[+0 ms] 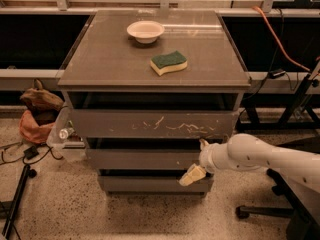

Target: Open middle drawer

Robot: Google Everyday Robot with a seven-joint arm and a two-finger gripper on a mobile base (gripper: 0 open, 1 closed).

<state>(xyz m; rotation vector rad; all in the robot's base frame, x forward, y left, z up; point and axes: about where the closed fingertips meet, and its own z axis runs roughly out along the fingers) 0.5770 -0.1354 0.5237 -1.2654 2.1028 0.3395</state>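
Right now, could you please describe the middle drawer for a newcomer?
On the grey cabinet topped by a sponge, the middle drawer is the second front down. The tool sits at its right end; unlike the front above, it bears no scratches.
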